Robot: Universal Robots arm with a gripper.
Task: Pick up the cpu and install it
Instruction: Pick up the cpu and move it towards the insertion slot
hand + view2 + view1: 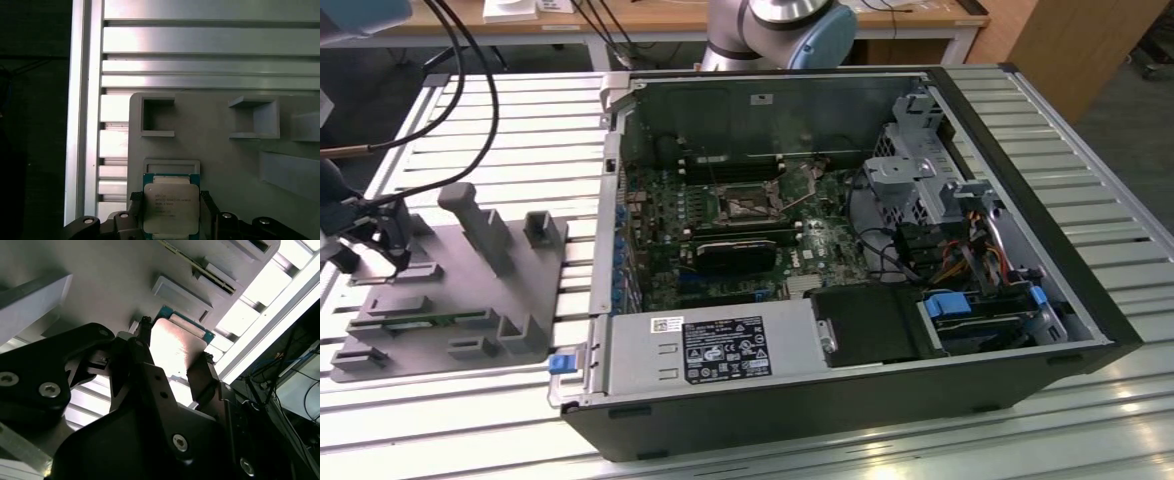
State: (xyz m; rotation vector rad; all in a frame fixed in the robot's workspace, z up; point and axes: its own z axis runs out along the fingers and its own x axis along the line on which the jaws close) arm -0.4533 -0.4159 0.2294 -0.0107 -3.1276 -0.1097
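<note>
Fingers [199, 377] pinched onto two opposite edges of the cpu [171, 209]; chip sits between them, close over the grey tray [215, 145]. Risk: the edge hold is thin, so a jolt could tilt or drop it.

Overhead light is glaring off the ribbed aluminium table [1074, 420] and bleaching the shiny square silver-grey cpu [172, 347], while the black gripper [176, 340] is blurring in shadow.

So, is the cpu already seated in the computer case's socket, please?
No, the cpu is at the grey tray, outside the computer case.
</note>
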